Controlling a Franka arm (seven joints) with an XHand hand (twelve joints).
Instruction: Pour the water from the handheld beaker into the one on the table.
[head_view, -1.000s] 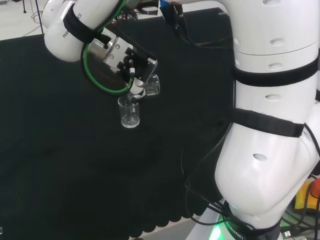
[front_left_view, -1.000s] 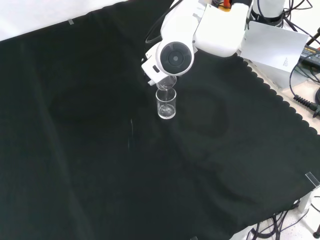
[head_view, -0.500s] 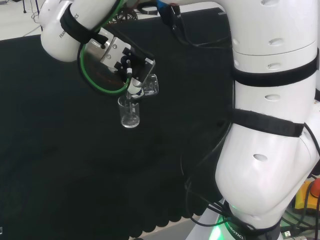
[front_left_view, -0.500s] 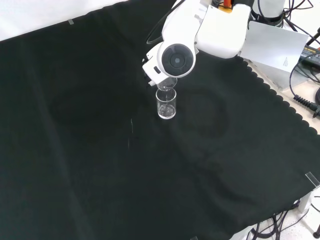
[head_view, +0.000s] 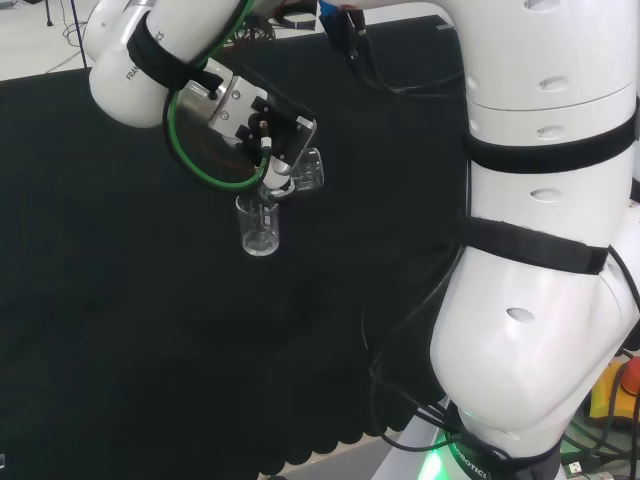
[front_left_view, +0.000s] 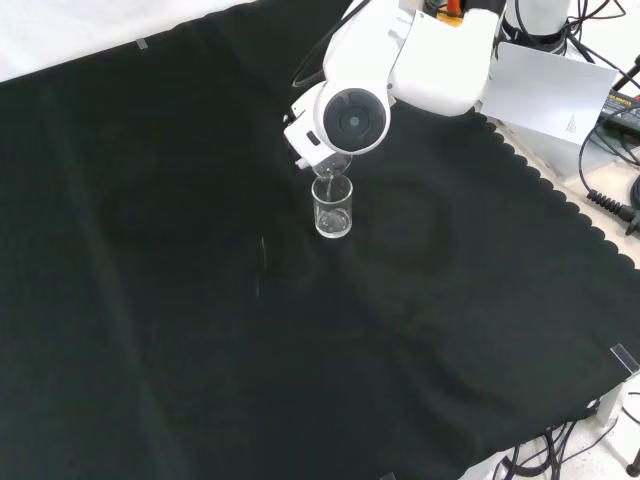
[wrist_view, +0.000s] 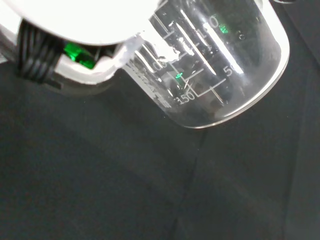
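Observation:
A clear glass beaker stands upright on the black cloth, with a little water at its bottom; in the front view the same beaker stands just below the arm's round grey cap. My hand is shut on a second clear beaker, tipped far over with its mouth above the standing one. In the wrist view the held beaker is close, with white scale marks on its wall, and a white part of the hand lies against it.
The arm's big white links stand at the head view's right. In the front view, a white link with a grey cap covers the hand. The cloth's scalloped edge runs along the right, with cables beyond it.
The hand and the tipped beaker shifted slightly right in the head view after a small move to the left. The standing beaker has not moved.

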